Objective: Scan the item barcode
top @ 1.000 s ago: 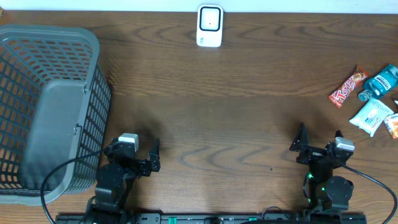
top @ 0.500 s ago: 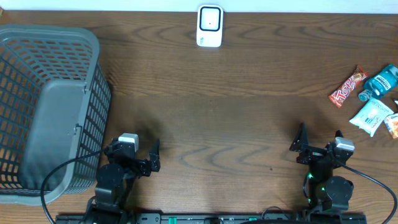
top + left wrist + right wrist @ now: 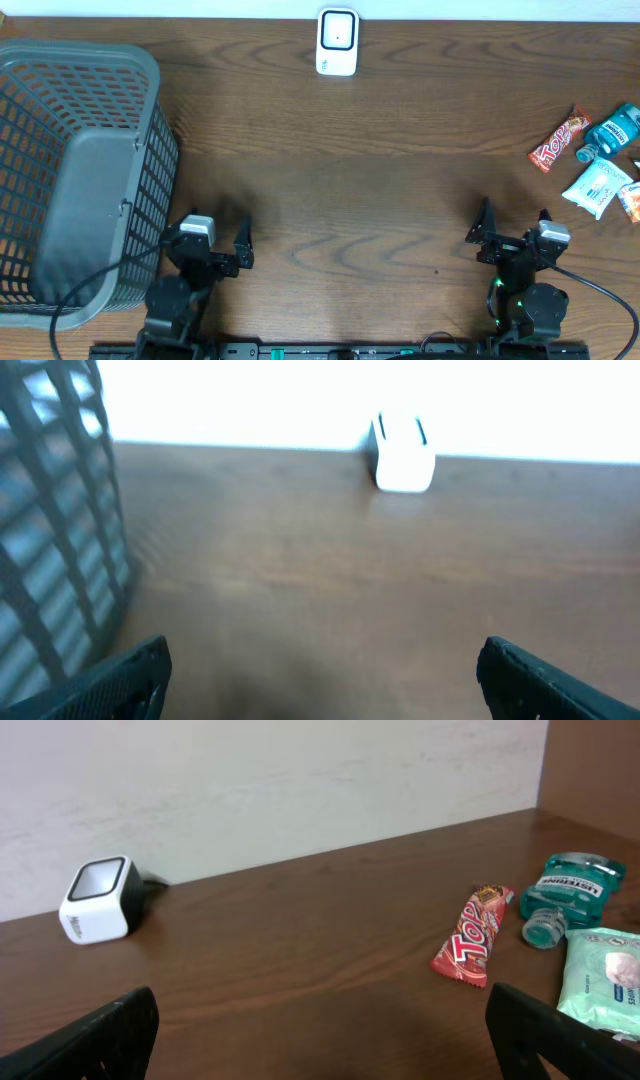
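Gaping wide, empty: left claw (image 3: pixel 208 243), right claw (image 3: pixel 514 225); boxy white scanner (image 3: pixel 337 42), glossy red wrapper (image 3: pixel 559 140), grey lattice basket (image 3: pixel 80 55).

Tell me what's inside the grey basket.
The basket shows only its bare grey floor, no items. Its left edge runs out of frame, so that strip is unseen.

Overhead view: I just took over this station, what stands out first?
A big gray mesh basket fills the left side of the table, and a small white scanner stands at the middle of the far edge. A red candy bar, a teal bottle and a white pack lie bunched at the right edge. The left gripper and right gripper sit open and empty near the front.
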Robot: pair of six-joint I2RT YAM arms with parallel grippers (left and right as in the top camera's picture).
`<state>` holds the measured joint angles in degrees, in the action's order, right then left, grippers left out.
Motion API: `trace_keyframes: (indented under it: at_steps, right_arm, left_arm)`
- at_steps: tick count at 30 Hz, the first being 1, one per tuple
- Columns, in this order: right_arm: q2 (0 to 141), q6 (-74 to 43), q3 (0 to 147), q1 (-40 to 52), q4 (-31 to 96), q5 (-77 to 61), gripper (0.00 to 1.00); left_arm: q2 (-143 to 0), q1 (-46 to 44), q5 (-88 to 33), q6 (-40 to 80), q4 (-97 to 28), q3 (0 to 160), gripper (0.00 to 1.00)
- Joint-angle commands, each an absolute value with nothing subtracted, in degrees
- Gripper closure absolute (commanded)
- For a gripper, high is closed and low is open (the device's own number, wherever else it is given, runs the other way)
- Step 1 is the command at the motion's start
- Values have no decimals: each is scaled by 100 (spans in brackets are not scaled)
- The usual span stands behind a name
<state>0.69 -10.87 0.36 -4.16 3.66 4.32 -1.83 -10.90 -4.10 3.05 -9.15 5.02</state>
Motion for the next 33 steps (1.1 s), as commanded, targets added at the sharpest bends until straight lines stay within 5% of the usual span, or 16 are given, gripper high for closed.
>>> trace_keyframes:
  at_steps: [1, 33]
  right_arm:
    - [32, -1002, 32, -408, 395, 392, 1]
    - [34, -1002, 32, -408, 395, 392, 1]
  left_arm:
    - [-10, -945, -340, -99, -792, 316, 2]
    - [-10, -720, -320, -532, -377, 23, 2]
